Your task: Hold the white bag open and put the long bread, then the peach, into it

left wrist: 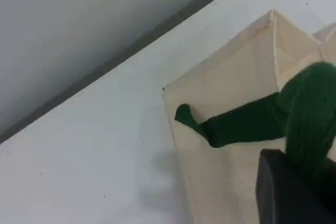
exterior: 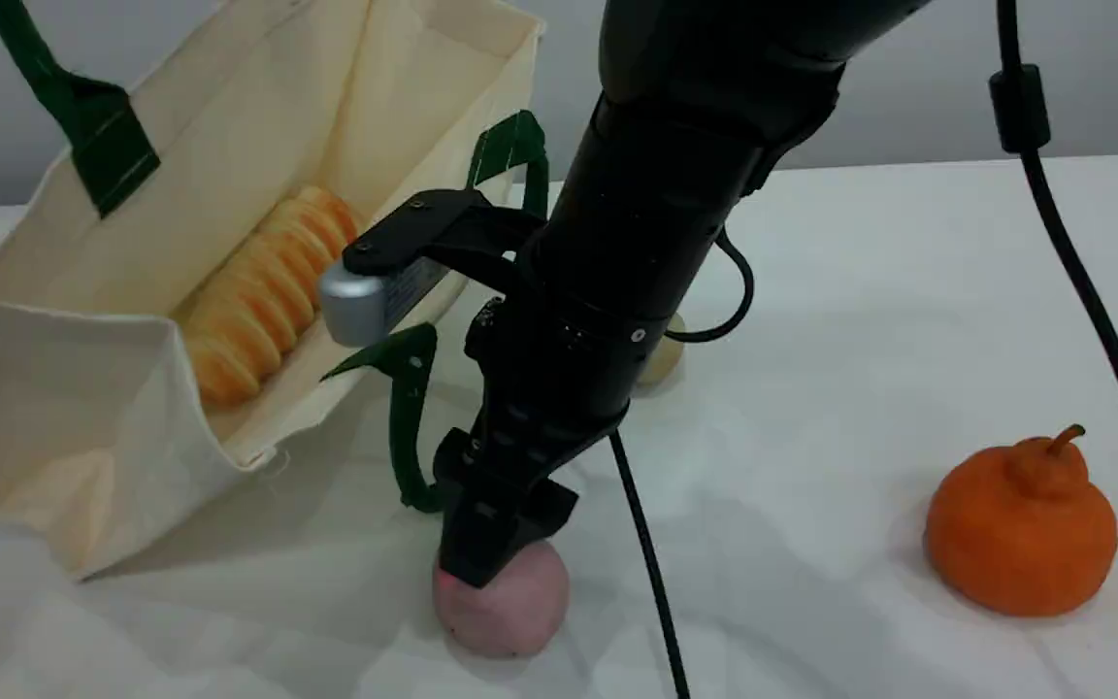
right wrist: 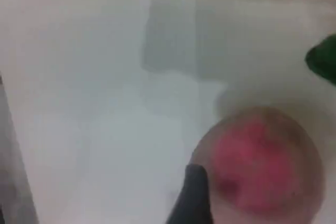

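Presently: right gripper (exterior: 481,573), jaws spread wide, straddling the peach (exterior: 510,612) on the table (exterior: 860,291). Left gripper (left wrist: 294,192), closed on a green strap handle (left wrist: 310,108), lifts the white bag (exterior: 83,408) at ten o'clock; long bread (exterior: 263,291) inside. Risk: round peach rolls off off-centre fingertips; lower handle (exterior: 404,427) snags the arm.

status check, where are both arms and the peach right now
Left gripper shut on green strap handle of cream canvas bag. Right gripper open over round pink peach. Ridged golden bread bagged. Nothing blocking.
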### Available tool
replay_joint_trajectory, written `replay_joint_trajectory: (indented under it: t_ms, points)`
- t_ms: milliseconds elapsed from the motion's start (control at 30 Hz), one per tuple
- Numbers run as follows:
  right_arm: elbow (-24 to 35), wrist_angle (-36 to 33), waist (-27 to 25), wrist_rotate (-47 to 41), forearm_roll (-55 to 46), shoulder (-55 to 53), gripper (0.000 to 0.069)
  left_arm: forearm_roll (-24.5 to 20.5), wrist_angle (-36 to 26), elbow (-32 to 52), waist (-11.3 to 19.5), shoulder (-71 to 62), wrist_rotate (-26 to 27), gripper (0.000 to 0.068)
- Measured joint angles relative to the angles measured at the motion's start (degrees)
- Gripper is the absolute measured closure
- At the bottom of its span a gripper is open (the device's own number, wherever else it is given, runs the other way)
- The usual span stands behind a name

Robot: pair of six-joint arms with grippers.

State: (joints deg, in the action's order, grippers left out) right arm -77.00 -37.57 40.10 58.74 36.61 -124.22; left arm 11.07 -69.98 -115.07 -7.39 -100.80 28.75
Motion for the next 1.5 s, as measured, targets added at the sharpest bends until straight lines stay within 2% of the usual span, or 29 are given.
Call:
replay_joint_trajectory:
  t_ms: [300,600,933,1000,1100,1333,1500]
  points:
    - [0.0,-1.3,0.0,-0.1,0.6,-1.9,0.0106,0.9,0.0,0.0,0.0,0.0,0.0,0.0590]
    - [0.0,1.3,0.0,-0.2,0.7,-2.4,0.0106,1.0,0.0,0.0,0.0,0.0,0.0,0.0590]
    - [0.0,1.2,0.0,-0.2,0.8,-3.3,0.0115,1.0,0.0,0.0,0.0,0.0,0.1,0.0590]
    - [0.0,0.8,0.0,-0.2,0.8,-3.3,0.0141,1.0,0.0,0.0,0.0,0.0,0.1,0.0590]
    - [0.0,-0.7,0.0,-0.2,0.7,-3.3,0.0216,1.0,0.0,0.0,0.0,0.0,0.1,0.0590]
    - [0.0,-5.0,-0.1,-0.2,2.4,-3.2,0.0442,1.0,0.0,0.0,0.0,0.0,0.1,0.0591]
    - [0.0,-7.9,-0.1,-0.2,3.5,-3.2,0.0461,1.0,0.0,0.0,0.0,0.0,0.1,0.0591]
